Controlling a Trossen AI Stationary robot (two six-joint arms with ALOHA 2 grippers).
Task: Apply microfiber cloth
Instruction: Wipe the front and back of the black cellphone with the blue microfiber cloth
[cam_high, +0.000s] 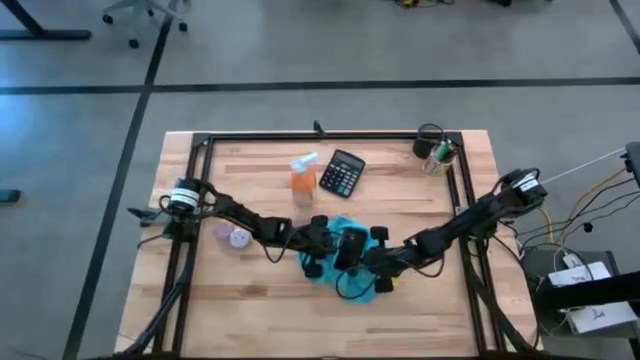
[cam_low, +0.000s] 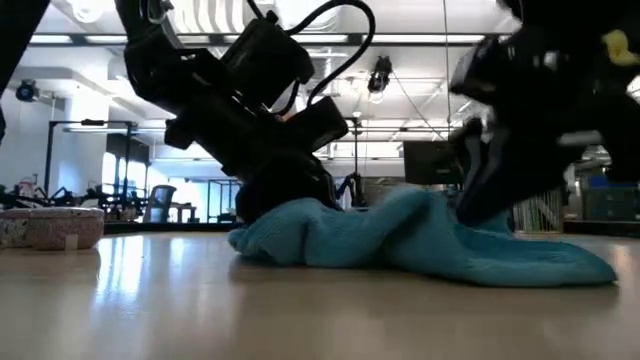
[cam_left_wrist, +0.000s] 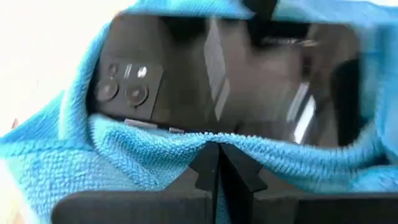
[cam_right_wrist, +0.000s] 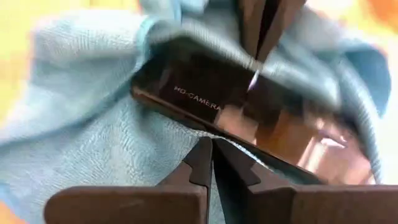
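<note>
The turquoise microfiber cloth lies bunched on the wooden table's middle, wrapped around a black glossy phone-like device that rests on it with camera lenses showing. My left gripper comes from the left and my right gripper from the right. They meet over the cloth, each shut on it at opposite sides of the device. In the low view the cloth is a low heap under both arms. In the right wrist view the device reads "HD CAMERA". My left gripper pinches a raised fold of the cloth between its two shut fingers, right at the device's near long edge. The fingers come in low from the table's left. The cloth stays on the table, slack and bunched around the device. My right gripper pinches the cloth's edge between its shut fingers where it meets the device's long side. It comes in low from the table's right. The cloth lies on the table and curls up around the device.
A black calculator and an orange spray bottle stand toward the far side. A cup with pens is at the far right. A small pale round thing lies left of the cloth. A black frame borders the table.
</note>
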